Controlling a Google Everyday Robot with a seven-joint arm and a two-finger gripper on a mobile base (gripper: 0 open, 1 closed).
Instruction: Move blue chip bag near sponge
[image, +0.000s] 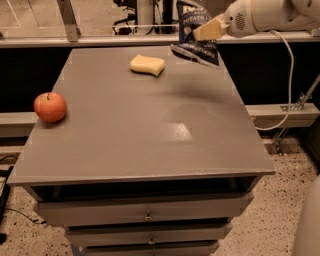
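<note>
The blue chip bag (196, 31) is a dark navy glossy bag with white lettering. It hangs lifted above the table's far right part, held upright. My gripper (204, 31) comes in from the upper right on a white arm and is shut on the blue chip bag at its middle. The sponge (147, 65) is a pale yellow wavy block lying on the table at the far middle, a little to the left of and below the bag, apart from it.
A red apple (50, 107) sits near the left edge of the grey table (150, 135). Drawers run below the front edge. A white cable (287, 75) hangs at the right. A rail and chair legs stand behind the table.
</note>
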